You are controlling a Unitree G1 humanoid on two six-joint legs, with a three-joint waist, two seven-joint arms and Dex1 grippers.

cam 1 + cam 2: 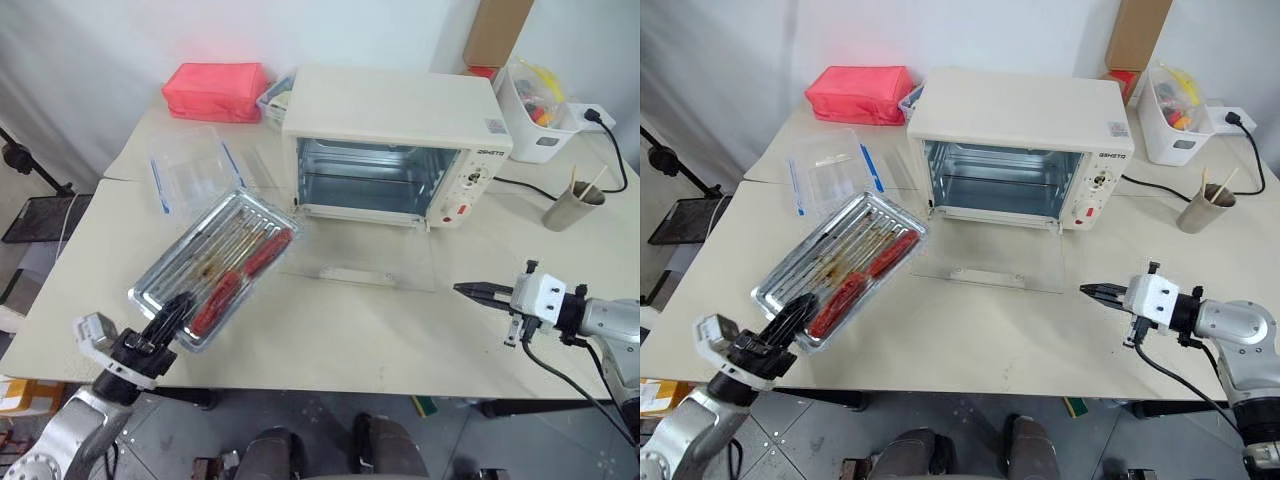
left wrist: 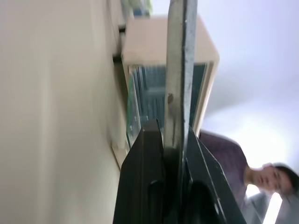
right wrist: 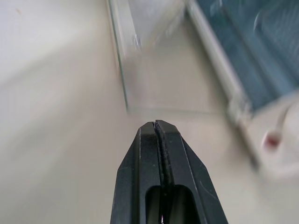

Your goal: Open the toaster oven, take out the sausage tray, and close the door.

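The cream-white toaster oven (image 1: pixel 385 120) stands at the back middle of the table, its cavity empty. The door (image 1: pixel 365 262) lies open, flat on the table in front of it. My left gripper (image 1: pixel 172 315) is shut on the near rim of the sausage tray (image 1: pixel 225 262). The tray is out of the oven, tilted over the table's left front, with red sausages on it. In the left wrist view the tray's rim (image 2: pixel 180 84) runs edge-on between the fingers. My right gripper (image 1: pixel 470 291) is shut and empty, pointing left, just right of the door's front edge (image 3: pixel 122 79).
A pink-red soft box (image 1: pixel 215 90) sits at the back left, and a clear container with blue clips (image 1: pixel 190 172) lies behind the tray. A white bin (image 1: pixel 535 110), a cup with sticks (image 1: pixel 572 205) and a cable stand at the right. A person (image 2: pixel 254 175) shows beyond the oven.
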